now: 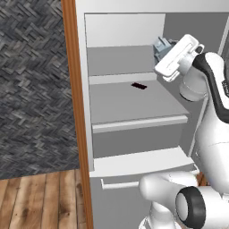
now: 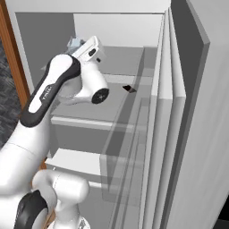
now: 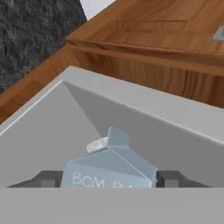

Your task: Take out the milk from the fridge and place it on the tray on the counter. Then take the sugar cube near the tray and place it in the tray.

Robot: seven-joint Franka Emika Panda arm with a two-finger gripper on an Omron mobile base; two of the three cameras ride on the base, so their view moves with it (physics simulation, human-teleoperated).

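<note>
The milk (image 3: 109, 168) is a small pale blue-white carton with a gabled top. It sits tilted between my fingertips (image 3: 168, 178), which press against both of its sides. My gripper (image 1: 164, 50) is shut on it, up inside the fridge (image 1: 134, 105) above the upper shelf on the right side. From the other side the carton (image 2: 75, 44) peeks out just behind the white hand (image 2: 89, 50). The tray, the counter and the sugar cube are out of view.
A small dark object (image 1: 138, 86) lies on the grey middle shelf (image 2: 112, 107). The fridge's open door (image 2: 192, 134) stands close on the right. An orange-brown wooden panel (image 1: 74, 112) borders the fridge on the left, and wooden cabinetry (image 3: 166, 39) runs above.
</note>
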